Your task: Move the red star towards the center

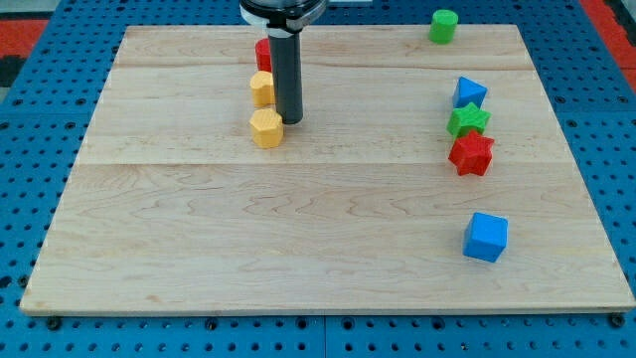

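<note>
The red star [471,154] lies near the view's right side of the wooden board [318,249], touching the green star [468,120] just above it. My tip [289,120] is at the upper middle-left, far to the left of the red star. It sits right beside a yellow hexagonal block [266,128] and a second yellow block [262,88]. A red block [262,55] is partly hidden behind the rod.
A blue triangular block [469,92] lies above the green star. A blue cube [486,237] sits at the lower right. A green cylinder [443,26] stands at the top right edge. A blue pegboard surrounds the board.
</note>
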`<state>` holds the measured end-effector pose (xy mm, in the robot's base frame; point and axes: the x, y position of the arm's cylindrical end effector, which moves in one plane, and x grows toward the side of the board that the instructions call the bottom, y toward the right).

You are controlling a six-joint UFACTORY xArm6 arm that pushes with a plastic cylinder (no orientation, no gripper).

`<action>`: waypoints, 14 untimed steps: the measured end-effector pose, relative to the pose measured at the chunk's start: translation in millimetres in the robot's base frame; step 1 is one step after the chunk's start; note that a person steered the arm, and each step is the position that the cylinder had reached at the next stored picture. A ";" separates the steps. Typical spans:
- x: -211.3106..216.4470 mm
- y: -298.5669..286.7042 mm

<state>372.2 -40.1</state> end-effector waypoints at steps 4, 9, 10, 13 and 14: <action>59.4 44.4; 64.2 340.6; 65.0 299.8; 87.5 224.0; 51.0 234.0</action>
<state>423.2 193.9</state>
